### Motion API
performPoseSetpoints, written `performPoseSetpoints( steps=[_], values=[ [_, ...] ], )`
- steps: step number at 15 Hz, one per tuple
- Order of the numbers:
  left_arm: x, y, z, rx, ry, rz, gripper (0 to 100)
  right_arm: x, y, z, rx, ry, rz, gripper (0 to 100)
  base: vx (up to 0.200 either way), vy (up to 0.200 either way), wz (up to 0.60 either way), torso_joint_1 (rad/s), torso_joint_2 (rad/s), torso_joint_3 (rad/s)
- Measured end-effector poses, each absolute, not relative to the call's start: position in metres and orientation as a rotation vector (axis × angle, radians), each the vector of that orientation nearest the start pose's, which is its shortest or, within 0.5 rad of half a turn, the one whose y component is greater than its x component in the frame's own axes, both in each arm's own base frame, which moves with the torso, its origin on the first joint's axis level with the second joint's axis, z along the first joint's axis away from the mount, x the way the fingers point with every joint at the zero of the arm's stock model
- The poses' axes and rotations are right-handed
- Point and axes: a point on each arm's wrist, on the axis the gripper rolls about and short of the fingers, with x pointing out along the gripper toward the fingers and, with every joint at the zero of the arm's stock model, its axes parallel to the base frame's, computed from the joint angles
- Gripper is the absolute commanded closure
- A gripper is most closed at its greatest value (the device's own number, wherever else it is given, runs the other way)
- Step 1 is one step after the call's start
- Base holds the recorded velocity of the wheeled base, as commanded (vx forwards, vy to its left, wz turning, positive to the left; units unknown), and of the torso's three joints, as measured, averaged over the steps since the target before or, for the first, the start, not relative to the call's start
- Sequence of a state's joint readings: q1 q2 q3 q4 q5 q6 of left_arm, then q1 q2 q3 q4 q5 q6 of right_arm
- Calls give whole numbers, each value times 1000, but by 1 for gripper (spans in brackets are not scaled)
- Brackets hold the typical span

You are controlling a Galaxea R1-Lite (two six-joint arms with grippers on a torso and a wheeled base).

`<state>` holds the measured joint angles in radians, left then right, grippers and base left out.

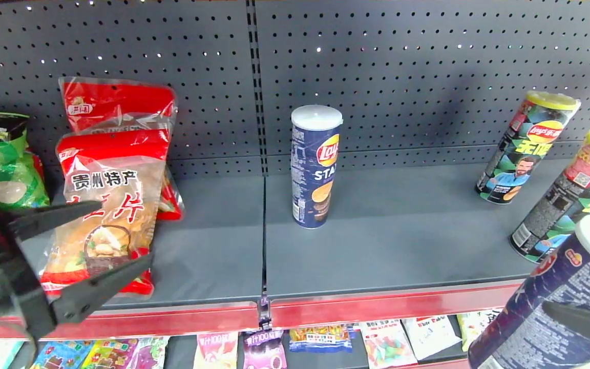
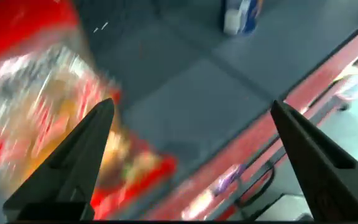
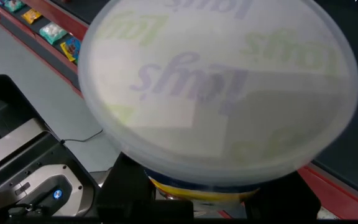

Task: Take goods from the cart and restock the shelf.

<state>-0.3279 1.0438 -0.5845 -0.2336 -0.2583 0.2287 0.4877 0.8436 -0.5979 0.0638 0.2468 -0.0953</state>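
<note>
My right gripper [image 3: 216, 196] is shut on a dark blue chip can [image 1: 556, 297] with a white lid [image 3: 219, 87], held at the lower right in front of the shelf edge. One right finger [image 1: 582, 320] crosses the can's side. A matching blue can [image 1: 315, 166] stands upright mid-shelf on the grey shelf board [image 1: 377, 246]. My left gripper [image 1: 126, 230] is open at the left, in front of a red snack bag [image 1: 110, 205] and not touching it. In the left wrist view the left gripper [image 2: 191, 118] spans bare shelf [image 2: 197, 93], with the red bag [image 2: 36, 93] to one side.
Two black-and-green cans with yellow lids [image 1: 525, 148] [image 1: 566, 200] stand at the shelf's right end. A second red bag [image 1: 116, 102] stands behind the first, and a green bag [image 1: 3, 159] is at the far left. Small packets [image 1: 320, 338] line the lower shelf under the red edge [image 1: 377, 307].
</note>
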Motion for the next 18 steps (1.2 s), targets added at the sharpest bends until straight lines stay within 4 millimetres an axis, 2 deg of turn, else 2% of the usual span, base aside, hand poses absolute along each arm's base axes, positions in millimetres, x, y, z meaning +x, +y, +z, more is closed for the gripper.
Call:
performPoseSetpoints(
  steps=[3, 5, 7, 9, 14, 18],
  values=[
    [188, -87, 251, 218, 140, -706, 0, 72, 44, 222, -128, 285, 738, 100, 0, 0, 0, 0, 0, 0],
    [221, -116, 255, 218, 147, -761, 0, 72, 44, 221, -127, 286, 734, 100, 0, 0, 0, 0, 0, 0],
    [242, -139, 252, 222, 161, -806, 0, 72, 44, 221, -126, 286, 731, 100, 0, 0, 0, 0, 0, 0],
    [254, -155, 247, 226, 177, -832, 0, 72, 43, 221, -125, 286, 728, 100, 0, 0, 0, 0, 0, 0],
    [282, -180, 243, 235, 173, -820, 0, 72, 43, 220, -117, 293, 723, 100, 0, 0, 0, 0, 0, 0],
    [295, -200, 248, 235, 138, -807, 0, 72, 43, 220, -117, 294, 719, 100, 0, 0, 0, 0, 0, 0]
  ],
)
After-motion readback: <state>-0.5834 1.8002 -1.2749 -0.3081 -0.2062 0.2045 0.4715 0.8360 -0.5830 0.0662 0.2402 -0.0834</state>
